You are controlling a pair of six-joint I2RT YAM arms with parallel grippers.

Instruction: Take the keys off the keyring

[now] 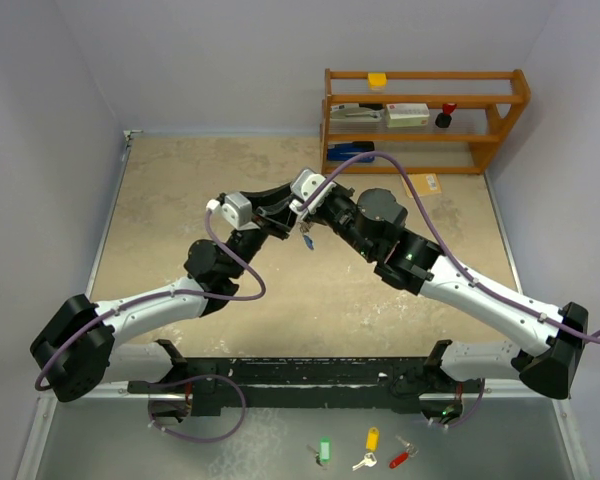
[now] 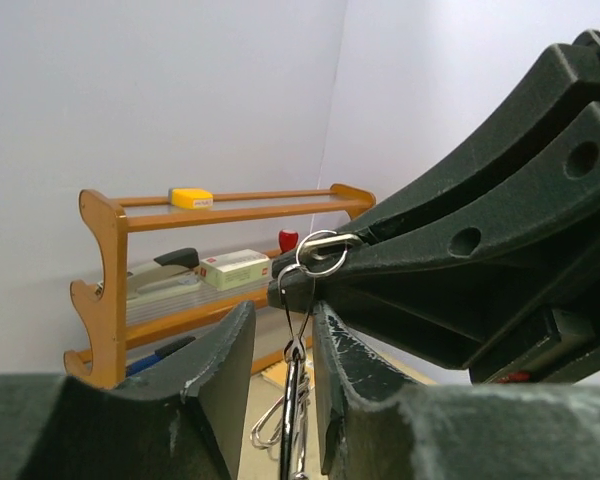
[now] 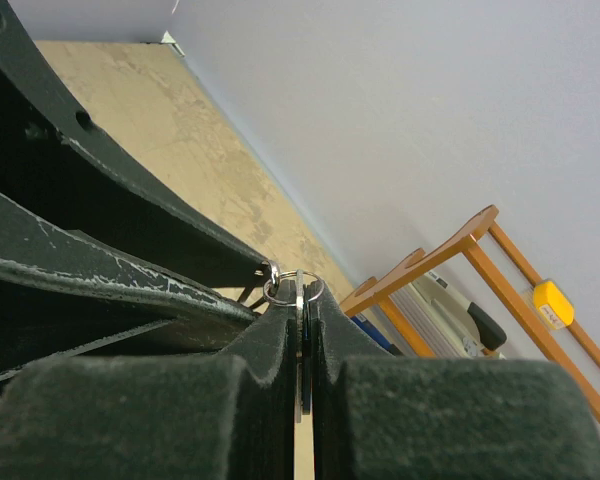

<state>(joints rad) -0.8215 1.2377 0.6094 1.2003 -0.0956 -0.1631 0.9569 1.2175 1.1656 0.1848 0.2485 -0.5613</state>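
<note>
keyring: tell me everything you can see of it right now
The keyring is a thin silver wire loop that looks narrow in the left wrist view. It hangs in the air off a smaller, thicker ring pinched at the tip of the shut right end effector. It drops between the fingers of the left end effector, with gaps on either side. Keys dangle at its lower end.

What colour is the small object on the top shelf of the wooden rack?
The small object is yellow, clearest in the left wrist view.
</note>
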